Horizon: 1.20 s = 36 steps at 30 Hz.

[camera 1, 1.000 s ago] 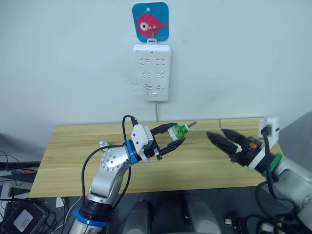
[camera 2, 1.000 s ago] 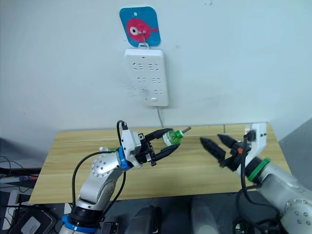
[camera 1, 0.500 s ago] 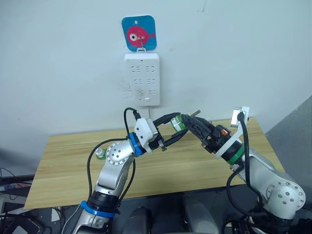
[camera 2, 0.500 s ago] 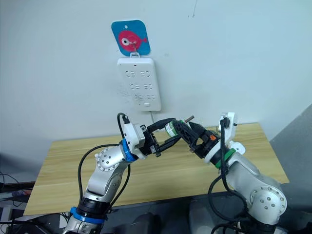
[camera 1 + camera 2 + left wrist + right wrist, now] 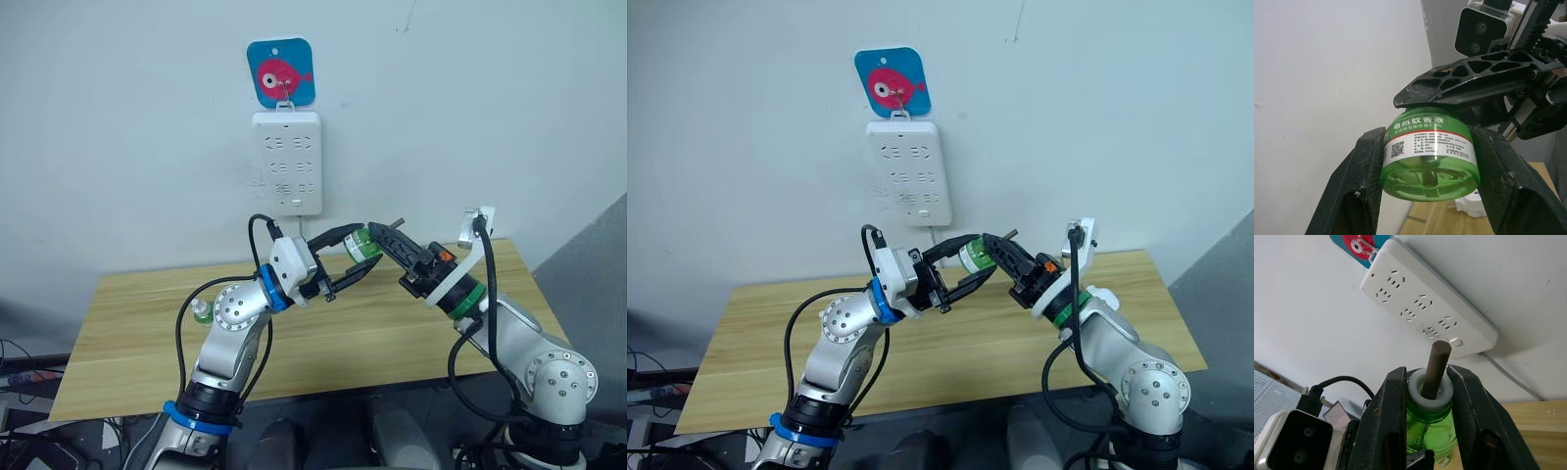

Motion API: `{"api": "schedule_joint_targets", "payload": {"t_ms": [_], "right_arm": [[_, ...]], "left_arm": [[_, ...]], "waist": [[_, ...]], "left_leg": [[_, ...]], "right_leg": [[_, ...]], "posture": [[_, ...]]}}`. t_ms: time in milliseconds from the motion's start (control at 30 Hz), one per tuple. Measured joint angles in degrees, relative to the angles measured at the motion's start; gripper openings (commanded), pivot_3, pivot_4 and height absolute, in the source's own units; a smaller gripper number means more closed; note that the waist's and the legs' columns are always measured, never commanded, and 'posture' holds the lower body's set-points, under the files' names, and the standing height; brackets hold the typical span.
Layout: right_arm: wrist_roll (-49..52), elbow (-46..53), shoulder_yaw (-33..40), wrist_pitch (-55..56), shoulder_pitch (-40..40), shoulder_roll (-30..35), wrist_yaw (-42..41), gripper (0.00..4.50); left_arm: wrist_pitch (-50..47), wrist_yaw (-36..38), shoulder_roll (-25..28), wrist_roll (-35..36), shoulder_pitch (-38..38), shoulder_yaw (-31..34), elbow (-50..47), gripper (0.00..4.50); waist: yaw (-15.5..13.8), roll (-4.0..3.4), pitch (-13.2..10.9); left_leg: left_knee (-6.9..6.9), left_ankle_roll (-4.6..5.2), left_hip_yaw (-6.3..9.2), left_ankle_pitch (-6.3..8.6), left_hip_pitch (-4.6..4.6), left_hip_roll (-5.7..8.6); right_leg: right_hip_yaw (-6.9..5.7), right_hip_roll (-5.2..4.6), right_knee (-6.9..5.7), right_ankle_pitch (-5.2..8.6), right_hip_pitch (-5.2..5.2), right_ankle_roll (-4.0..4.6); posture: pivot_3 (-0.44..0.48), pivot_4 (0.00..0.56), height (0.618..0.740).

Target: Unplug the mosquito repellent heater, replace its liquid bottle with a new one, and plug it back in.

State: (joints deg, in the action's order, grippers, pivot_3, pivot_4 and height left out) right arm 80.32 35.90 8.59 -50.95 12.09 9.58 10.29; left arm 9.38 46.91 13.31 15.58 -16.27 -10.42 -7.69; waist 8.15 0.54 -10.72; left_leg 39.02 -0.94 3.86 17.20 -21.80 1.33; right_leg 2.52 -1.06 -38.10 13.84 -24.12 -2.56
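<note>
The green liquid bottle (image 5: 1429, 156) sits in mid-air at the centre of the eye views, above the wooden table (image 5: 137, 323) and below the white power strip (image 5: 286, 163) hung on the wall in the upper middle of the frame. The left gripper (image 5: 1430, 196) has its two black fingers closed against the sides of the bottle's labelled body, holding it with its base toward the wrist camera. The right gripper (image 5: 1427, 396) comes in from the right and has its fingers pressed on either side of the bottle's white collar, where a dark wick (image 5: 1436, 367) sticks out. Both grippers grip the same bottle. A blue card with a pink fish (image 5: 282, 72) hangs above the power strip. The heater itself cannot be made out.
</note>
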Motion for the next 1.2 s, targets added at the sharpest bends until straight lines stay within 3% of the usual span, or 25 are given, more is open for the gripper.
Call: {"api": "schedule_joint_targets", "payload": {"t_ms": [67, 300, 467, 600, 733, 933, 1200], "right_arm": [[0.5, 0.0, -1.0, 0.8, -0.2, 0.8, 0.1, 0.86], [1.7, -0.2, -4.4, 2.6, -0.4, 3.0, -0.2, 0.86], [-9.8, -1.9, -5.9, 5.2, -0.1, 7.2, -0.7, 0.86], [-38.7, -12.7, -15.6, 16.3, 2.5, 14.4, -2.8, 0.86], [-58.0, -30.1, -22.1, 31.6, 1.8, 12.9, -7.2, 0.86], [-68.0, -54.8, -20.3, 47.2, 6.9, 6.3, -10.5, 0.86], [-74.2, -73.6, -15.5, 55.3, 13.1, 3.1, -10.3, 0.86]], "left_arm": [[0.0, 0.3, 0.3, 0.4, 0.6, -0.1, -0.4, 2.23], [-2.1, 1.4, 3.9, 0.3, 2.6, -0.7, -1.0, 4.49], [-10.4, 1.3, 11.3, -1.4, 4.9, -0.4, -2.1, 4.5], [-23.1, 1.5, 18.2, 1.2, 8.5, 0.2, -9.4, 4.5], [-30.6, 1.2, 20.5, 2.9, 8.8, 1.2, -15.1, 4.5], [-36.5, 1.1, 21.5, 4.5, 9.5, 1.0, -20.0, 4.5], [-38.9, 1.0, 21.5, 4.5, 9.6, 0.6, -21.2, 4.5]], "waist": [[0.0, 0.0, 0.0], [-0.1, 0.0, 0.1], [-0.1, 0.02, 0.1], [-0.2, 0.1, 0.0], [-1.2, 0.21, -0.2], [-1.9, 0.19, -1.1], [-3.3, 0.21, -1.5]], "left_leg": [[0.0, 0.0, 0.0, 0.0, 0.0, 0.0], [0.0, 0.01, 0.03, 0.0, 0.02, -0.01], [0.0, 0.01, -0.03, 0.0, 0.08, -0.01], [-0.02, 0.01, -0.13, 0.0, 0.13, -0.02], [-0.07, 0.02, -0.1, 0.0, 0.12, -0.03], [-0.08, 0.02, -0.25, 0.0, 0.25, -0.03], [-0.12, 0.02, -0.15, 0.0, 0.23, -0.06]], "right_leg": [[0.0, 0.0, 0.01, 0.0, 0.0, 0.0], [0.0, 0.0, -0.01, 0.0, 0.02, 0.0], [-0.04, 0.04, -0.01, 0.01, 0.03, -0.01], [-0.03, 0.06, 0.05, 0.05, 0.0, -0.05], [-0.04, 0.05, 0.05, 0.02, 0.01, 0.0], [0.09, -0.1, 0.01, -0.02, 0.03, 0.06], [0.05, -0.15, 0.01, -0.05, 0.02, 0.11]], "posture": [[-0.19, 0.138, 0.74], [-0.177, 0.15, 0.74], [-0.157, 0.176, 0.74], [-0.128, 0.201, 0.74], [-0.089, 0.214, 0.74], [-0.051, 0.227, 0.74], [-0.046, 0.23, 0.74]]}}
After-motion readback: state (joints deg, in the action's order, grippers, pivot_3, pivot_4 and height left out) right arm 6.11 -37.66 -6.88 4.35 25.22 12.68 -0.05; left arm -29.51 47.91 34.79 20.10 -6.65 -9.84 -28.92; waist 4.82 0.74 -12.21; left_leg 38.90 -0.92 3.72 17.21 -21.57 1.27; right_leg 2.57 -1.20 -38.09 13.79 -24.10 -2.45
